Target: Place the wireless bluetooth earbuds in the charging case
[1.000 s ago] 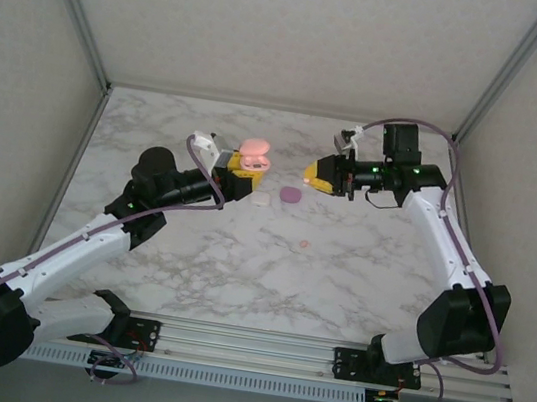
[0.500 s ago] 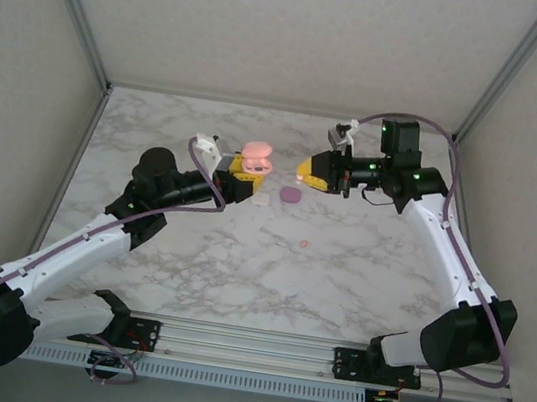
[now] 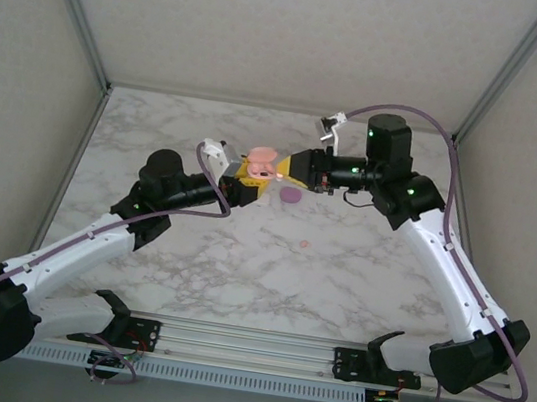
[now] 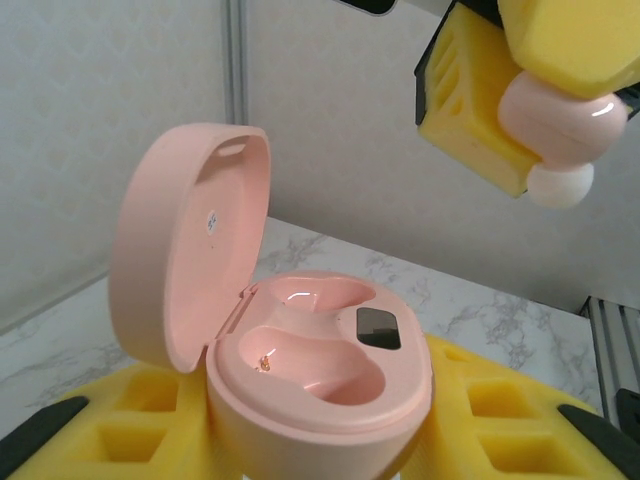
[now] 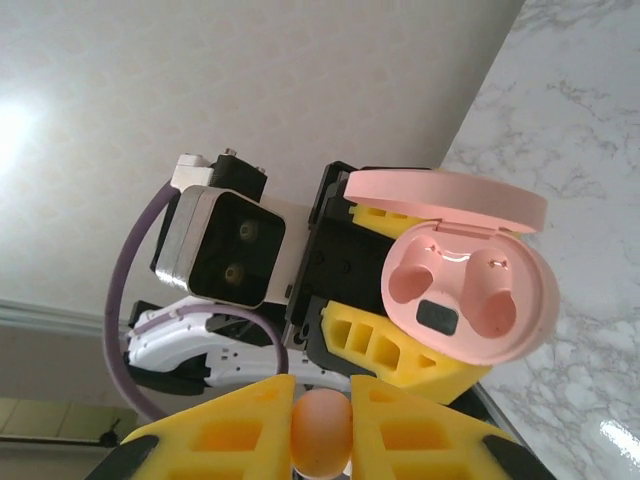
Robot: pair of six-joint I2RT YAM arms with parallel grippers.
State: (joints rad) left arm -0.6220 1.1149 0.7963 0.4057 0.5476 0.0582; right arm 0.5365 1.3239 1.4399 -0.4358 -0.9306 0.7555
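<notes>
Pink earbud (image 4: 560, 115) tight in right gripper (image 5: 322, 448) — just above open case (image 4: 320, 370), snug in left gripper (image 3: 253, 170)

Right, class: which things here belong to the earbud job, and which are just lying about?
Job: open pink charging case in the left gripper; pink earbud pinched by the right gripper.
Lying about: purple pebble-shaped piece and small pink dot on the table.

Top overhead; wrist cams close, share case (image 4: 300, 400)
</notes>
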